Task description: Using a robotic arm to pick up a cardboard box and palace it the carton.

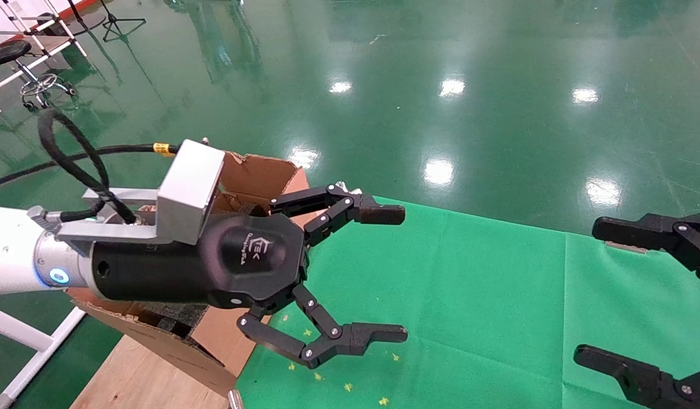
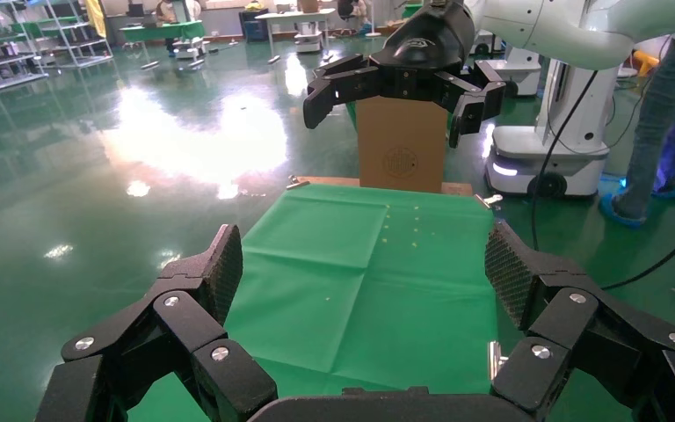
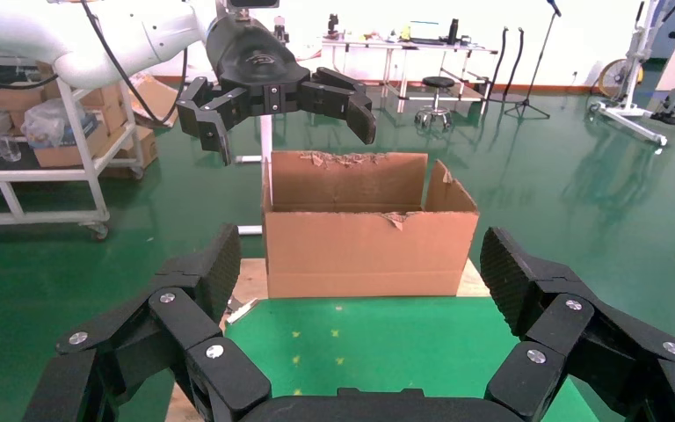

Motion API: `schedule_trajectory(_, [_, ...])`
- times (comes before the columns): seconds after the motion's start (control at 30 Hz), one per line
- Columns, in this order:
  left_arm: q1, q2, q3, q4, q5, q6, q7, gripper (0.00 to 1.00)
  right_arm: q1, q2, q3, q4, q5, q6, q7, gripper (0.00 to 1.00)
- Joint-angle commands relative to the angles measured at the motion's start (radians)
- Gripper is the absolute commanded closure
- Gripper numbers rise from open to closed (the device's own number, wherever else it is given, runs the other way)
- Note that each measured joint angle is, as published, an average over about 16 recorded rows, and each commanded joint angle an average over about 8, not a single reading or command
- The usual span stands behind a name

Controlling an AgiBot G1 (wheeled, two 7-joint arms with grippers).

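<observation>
My left gripper [image 1: 403, 274], on the white arm, is open and empty. It hangs above the large brown carton [image 1: 259, 176] with its fingers out over the green cloth [image 1: 497, 295]. The right wrist view shows the carton [image 3: 369, 246] with ragged edges and the left gripper [image 3: 290, 127] above it. My right gripper [image 1: 588, 291] is open and empty at the table's right end. In the left wrist view a brown cardboard box [image 2: 402, 158] with a round mark stands upright behind the right gripper [image 2: 391, 110], apart from it. My own jaws are open in both the left wrist view [image 2: 365, 272] and the right wrist view [image 3: 362, 272].
The bare wooden tabletop [image 1: 134, 375] shows beside the carton. A white frame [image 1: 26, 341] stands at the left. A stool [image 1: 9, 51] is far off on the green floor. Another robot base [image 2: 545, 158] and a person [image 2: 659, 132] stand beyond the table's right end.
</observation>
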Motion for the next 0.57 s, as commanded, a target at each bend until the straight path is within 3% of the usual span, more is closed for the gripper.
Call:
schedule_trajectory(0.03, [0.000, 0.000, 0.000, 0.000, 0.000, 0.000, 0.000, 0.00, 0.000, 0.000, 0.000, 0.000, 0.000, 0.000, 0.000, 0.00])
schedule_trajectory(0.57, [0.000, 0.000, 0.000, 0.000, 0.000, 0.000, 0.000, 0.00, 0.000, 0.000, 0.000, 0.000, 0.000, 0.000, 0.000, 0.00])
